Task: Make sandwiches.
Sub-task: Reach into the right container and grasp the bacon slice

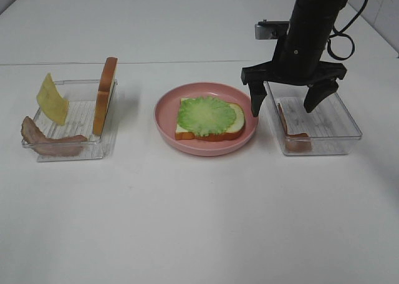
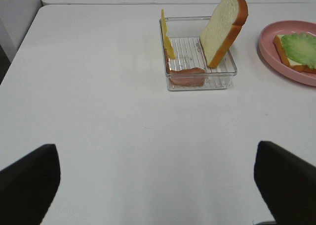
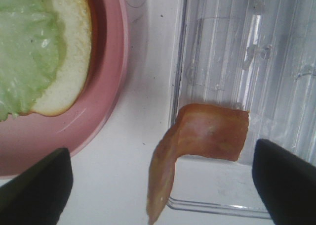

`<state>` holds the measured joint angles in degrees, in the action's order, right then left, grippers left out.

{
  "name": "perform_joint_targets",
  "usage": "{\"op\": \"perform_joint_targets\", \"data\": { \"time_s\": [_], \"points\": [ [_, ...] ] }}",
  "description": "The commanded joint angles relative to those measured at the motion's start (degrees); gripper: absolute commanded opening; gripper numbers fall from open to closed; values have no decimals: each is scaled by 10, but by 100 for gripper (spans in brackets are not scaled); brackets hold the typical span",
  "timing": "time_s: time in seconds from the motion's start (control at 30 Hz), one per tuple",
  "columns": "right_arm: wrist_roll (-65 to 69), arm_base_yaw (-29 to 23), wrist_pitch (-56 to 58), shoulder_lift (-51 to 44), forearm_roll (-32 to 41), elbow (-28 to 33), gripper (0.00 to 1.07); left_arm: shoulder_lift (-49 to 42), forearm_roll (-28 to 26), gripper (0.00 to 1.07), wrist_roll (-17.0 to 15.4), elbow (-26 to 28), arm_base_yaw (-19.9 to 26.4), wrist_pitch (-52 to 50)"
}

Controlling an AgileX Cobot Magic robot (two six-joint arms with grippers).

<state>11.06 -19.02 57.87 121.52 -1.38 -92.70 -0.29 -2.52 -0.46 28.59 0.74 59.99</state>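
Roughly halfway: bread slice [image 1: 237,117] and lettuce [image 1: 206,114] stacked on pink plate [image 1: 187,148]. Right tool [image 1: 283,107] wide, empty, above bacon strip [image 1: 298,139] in right tray [image 1: 349,125]. Left tool [image 2: 158,185] wide, empty. Pending: that strip, then cheese [image 1: 52,99] and top slice [image 1: 105,97] from left tray [image 1: 81,90].

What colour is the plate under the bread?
Pink. The plate shows best in the exterior high view.
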Motion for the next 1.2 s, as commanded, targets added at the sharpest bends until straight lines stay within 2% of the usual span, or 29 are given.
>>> {"op": "perform_joint_targets", "data": {
  "time_s": [0.03, 0.2, 0.27, 0.3, 0.33, 0.37, 0.47, 0.5, 0.53, 0.97, 1.07, 1.1, 1.13, 1.17, 1.2],
  "points": [
    [2, 1, 1, 19, -5, 1, 90, -12, 1, 102, 1, 0, 3, -7],
    [2, 1, 9, 28, -4, 1, 87, -12, 1, 102, 1, 0, 3, -7],
    [2, 1, 10, 27, -4, 0, 73, -12, 1, 102, 1, 0, 3, -7],
    [2, 1, 10, 27, -4, 0, 73, -12, 1, 102, 1, 0, 3, -7],
    [2, 1, 10, 25, -4, 0, 68, -12, 1, 102, 1, 0, 3, -7],
    [2, 1, 10, 25, -4, -1, 55, -12, 1, 102, 1, 0, 3, -7],
    [2, 1, 11, 25, -4, -1, 49, -12, 1, 102, 1, 0, 3, -7],
    [2, 1, 14, 25, -5, -1, 40, -12, 1, 102, 1, 0, 3, -7],
    [2, 1, 15, 25, -6, -1, 37, -12, 1, 102, 1, 0, 3, -7],
    [2, 1, 18, 25, -9, -1, 36, -12, 1, 102, 1, 0, 3, -7],
    [2, 1, 16, 25, -9, -1, 33, -12, 1, 102, 1, 0, 3, -7],
    [2, 1, 17, 25, -9, -1, 25, -12, 1, 102, 1, 0, 3, -7],
    [2, 1, 17, 25, -9, -1, 25, -12, 1, 102, 1, 0, 3, -7],
    [2, 1, 17, 25, -9, -1, 20, -12, 1, 102, 1, 0, 3, -7],
    [2, 1, 18, 25, -13, -1, 4, -12, 1, 102, 1, 0, 3, -7]
  ]
}}
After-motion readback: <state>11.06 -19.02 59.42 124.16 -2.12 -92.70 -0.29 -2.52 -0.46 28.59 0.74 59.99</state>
